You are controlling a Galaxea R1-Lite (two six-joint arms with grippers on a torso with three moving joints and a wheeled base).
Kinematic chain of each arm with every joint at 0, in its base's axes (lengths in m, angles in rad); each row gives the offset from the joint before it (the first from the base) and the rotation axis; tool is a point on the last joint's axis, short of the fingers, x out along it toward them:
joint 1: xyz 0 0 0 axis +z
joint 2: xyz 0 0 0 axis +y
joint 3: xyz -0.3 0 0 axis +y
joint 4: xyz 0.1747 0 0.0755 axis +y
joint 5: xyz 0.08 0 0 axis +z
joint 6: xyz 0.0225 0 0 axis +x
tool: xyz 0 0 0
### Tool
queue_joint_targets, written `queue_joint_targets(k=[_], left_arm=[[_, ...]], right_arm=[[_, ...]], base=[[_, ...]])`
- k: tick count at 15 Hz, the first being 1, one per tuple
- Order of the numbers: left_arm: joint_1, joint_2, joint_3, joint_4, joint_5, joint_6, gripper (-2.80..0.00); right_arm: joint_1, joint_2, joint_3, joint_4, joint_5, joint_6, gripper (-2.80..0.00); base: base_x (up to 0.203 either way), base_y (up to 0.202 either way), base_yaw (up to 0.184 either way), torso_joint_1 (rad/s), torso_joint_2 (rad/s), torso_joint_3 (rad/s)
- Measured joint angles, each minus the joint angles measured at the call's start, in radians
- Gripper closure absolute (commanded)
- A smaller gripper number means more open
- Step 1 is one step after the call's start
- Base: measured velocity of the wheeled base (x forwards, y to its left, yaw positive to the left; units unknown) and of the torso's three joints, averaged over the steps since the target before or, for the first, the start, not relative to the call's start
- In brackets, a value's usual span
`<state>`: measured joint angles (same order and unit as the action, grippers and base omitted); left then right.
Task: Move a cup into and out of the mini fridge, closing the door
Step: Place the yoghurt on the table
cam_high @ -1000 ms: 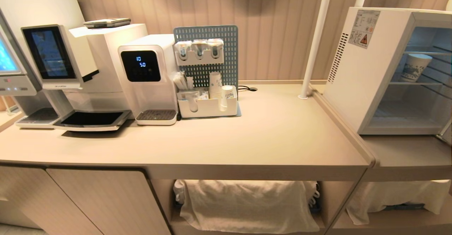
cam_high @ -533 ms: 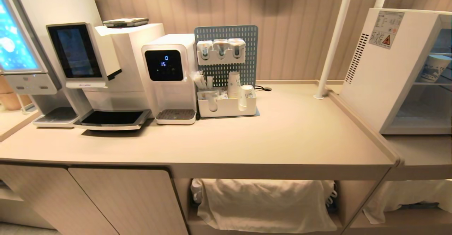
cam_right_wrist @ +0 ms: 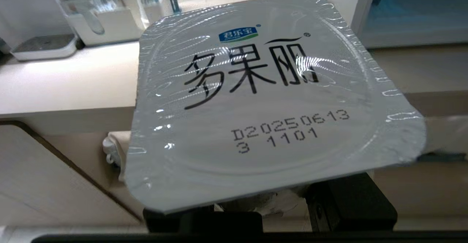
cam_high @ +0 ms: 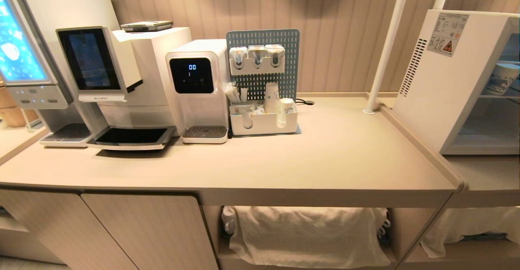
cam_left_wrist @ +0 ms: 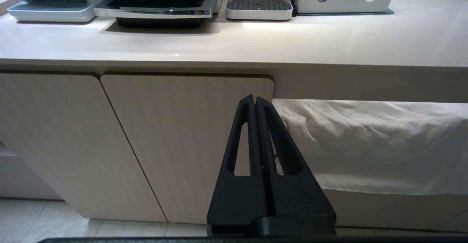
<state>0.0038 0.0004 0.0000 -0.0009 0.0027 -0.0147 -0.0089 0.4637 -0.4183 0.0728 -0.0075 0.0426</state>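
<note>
The right hand point(cam_right_wrist: 256, 213) is clamped on the cup point(cam_right_wrist: 270, 100), whose foil top with black lettering and a small blue-green logo fills the right wrist view; the cup hangs in front of the desk point(cam_high: 325, 160) edge, off it. The left hand point(cam_left_wrist: 255, 106) has its fingers pressed together, empty, before a cupboard door point(cam_left_wrist: 182, 140) under the desk. The mini fridge point(cam_high: 443, 79) stands at the desk's right end, a patterned paper cup point(cam_high: 501, 78) on its shelf. A coffee machine point(cam_high: 122, 79) stands far from the fridge.
</note>
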Motion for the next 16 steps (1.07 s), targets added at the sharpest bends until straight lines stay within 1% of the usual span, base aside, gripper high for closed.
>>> queue_joint_targets(k=[2,3,4,5,7,9,10,11,12,13,14,16], left_arm=[[0.0,0.0,0.0,-0.001,0.0,0.0,0.0],[0.0,0.0,0.0,0.0,0.0,0.0,0.0],[0.0,0.0,0.0,0.0,0.0,0.0,0.0],[0.0,0.0,0.0,0.0,0.0,-0.001,0.0],[0.0,0.0,0.0,0.0,0.0,0.0,0.0],[0.0,0.0,0.0,-0.001,0.0,0.0,0.0],[0.0,0.0,0.0,-0.001,0.0,-0.001,0.0],[0.0,0.0,0.0,0.0,0.0,-0.001,0.0],[0.0,0.0,0.0,0.0,0.0,-0.001,0.0],[0.0,0.0,0.0,0.0,0.0,-0.001,0.0],[0.0,0.0,0.0,0.0,0.001,-0.004,0.0],[0.0,0.0,0.0,-0.001,0.002,-0.006,0.0]], right_arm=[[-0.002,0.28,-0.036,-0.119,-0.002,0.015,0.0],[-0.003,0.418,-0.037,-0.201,-0.004,0.02,0.0],[-0.003,0.566,-0.03,-0.309,-0.005,0.025,0.0],[-0.002,0.72,-0.014,-0.438,-0.01,0.029,0.0],[0.0,1.034,0.008,-0.739,-0.05,0.031,0.0],[0.007,1.33,-0.025,-1.046,-0.134,0.026,0.0],[0.009,1.456,-0.077,-1.181,-0.173,0.008,0.0],[0.009,1.565,-0.16,-1.305,-0.209,-0.022,0.0],[0.006,1.654,-0.263,-1.405,-0.233,-0.056,0.0],[0.002,1.723,-0.369,-1.466,-0.249,-0.086,0.0],[-0.006,1.786,-0.485,-1.475,-0.259,-0.11,0.0],[-0.023,1.897,-0.709,-1.409,-0.259,-0.14,0.0]], base=[[0.0,0.0,0.0,0.0,0.0,0.0],[0.0,0.0,0.0,0.0,0.0,0.0],[0.0,0.0,0.0,0.0,0.0,0.0],[0.0,0.0,0.0,0.0,0.0,0.0],[0.0,0.0,0.0,0.0,0.0,0.0],[0.0,0.0,0.0,0.0,0.0,0.0],[0.0,0.0,0.0,0.0,0.0,0.0],[0.0,0.0,0.0,0.0,0.0,0.0],[0.0,0.0,0.0,0.0,0.0,0.0],[0.0,0.0,0.0,0.0,0.0,0.0],[0.0,0.0,0.0,0.0,0.0,0.0],[0.0,0.0,0.0,0.0,0.0,0.0]])
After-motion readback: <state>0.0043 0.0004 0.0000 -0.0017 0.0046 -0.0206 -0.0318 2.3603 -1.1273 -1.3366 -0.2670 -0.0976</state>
